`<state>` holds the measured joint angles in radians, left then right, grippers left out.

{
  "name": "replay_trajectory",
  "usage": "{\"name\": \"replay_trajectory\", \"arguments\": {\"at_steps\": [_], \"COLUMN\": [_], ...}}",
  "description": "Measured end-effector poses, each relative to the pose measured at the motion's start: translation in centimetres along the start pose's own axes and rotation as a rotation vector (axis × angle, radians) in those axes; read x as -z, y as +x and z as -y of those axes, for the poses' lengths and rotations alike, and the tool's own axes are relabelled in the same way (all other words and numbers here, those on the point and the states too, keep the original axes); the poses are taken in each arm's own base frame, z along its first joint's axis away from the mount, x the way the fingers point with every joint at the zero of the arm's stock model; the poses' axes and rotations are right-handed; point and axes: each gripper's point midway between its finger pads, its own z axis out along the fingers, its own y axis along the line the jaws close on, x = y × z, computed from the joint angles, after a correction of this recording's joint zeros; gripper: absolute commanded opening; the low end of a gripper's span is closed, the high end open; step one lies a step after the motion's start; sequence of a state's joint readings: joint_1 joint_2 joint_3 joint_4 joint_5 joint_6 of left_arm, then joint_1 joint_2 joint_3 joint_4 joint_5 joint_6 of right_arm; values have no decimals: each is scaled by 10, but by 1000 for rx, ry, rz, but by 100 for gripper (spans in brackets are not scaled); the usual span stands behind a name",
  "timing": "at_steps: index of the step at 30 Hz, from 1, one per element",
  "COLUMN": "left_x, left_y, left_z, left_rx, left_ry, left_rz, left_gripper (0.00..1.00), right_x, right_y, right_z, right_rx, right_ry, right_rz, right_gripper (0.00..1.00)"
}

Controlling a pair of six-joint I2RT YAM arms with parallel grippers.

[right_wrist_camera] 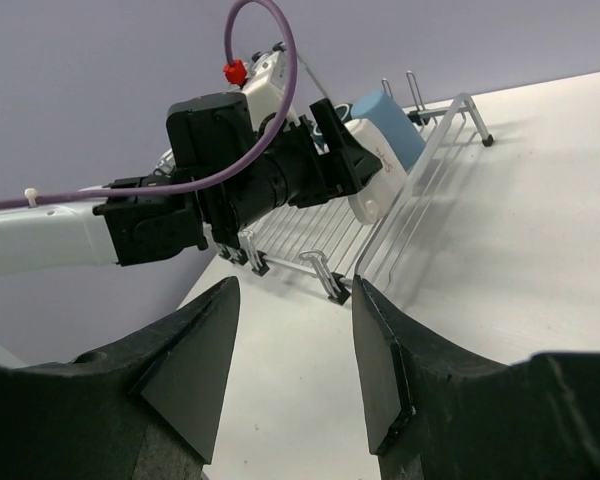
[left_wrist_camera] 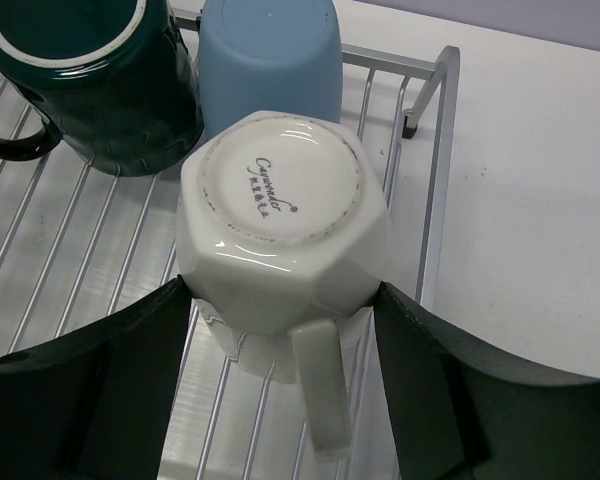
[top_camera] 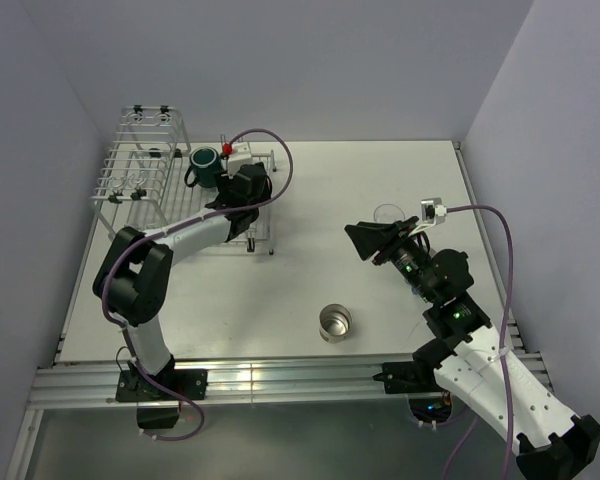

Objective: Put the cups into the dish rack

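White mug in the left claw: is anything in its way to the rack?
No. The white mug hangs upside down in the left claw, right over bare wires of the rack. The teal mug and blue tumbler stand just past it, not under it.

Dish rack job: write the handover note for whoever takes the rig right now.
Left gripper: jaws shut on the inverted cream mug, over the rack grid near its rim.
Right gripper: open, empty, beside the glass.
Done: teal mug and blue tumbler inverted in the rack.
To do: release the cream mug, then load the glass and the steel cup, both on the table. Another cup, bluish, is partly in view behind the right arm.
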<state>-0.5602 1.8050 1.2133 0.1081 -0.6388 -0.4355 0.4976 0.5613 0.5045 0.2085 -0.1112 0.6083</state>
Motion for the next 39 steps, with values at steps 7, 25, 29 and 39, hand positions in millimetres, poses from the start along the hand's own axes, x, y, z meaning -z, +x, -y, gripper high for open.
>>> {"name": "replay_trajectory", "arguments": {"at_steps": [7, 25, 29, 39], "left_x": [2, 22, 40, 114], "left_y": [5, -20, -46, -146], "left_z": [-1, -1, -3, 2], "left_rx": [-4, 39, 71, 190], "left_ry": [-15, -14, 0, 137], "left_rz": [0, 55, 92, 166], "left_gripper": [76, 98, 99, 99], "right_x": [2, 7, 8, 15], "right_y": [2, 13, 15, 56], "right_z": [4, 14, 17, -13], "right_rx": [0, 3, 10, 66], "right_ry": [19, 65, 102, 156], "right_rz": [-7, -53, -96, -391], "right_gripper": [56, 56, 57, 54]}}
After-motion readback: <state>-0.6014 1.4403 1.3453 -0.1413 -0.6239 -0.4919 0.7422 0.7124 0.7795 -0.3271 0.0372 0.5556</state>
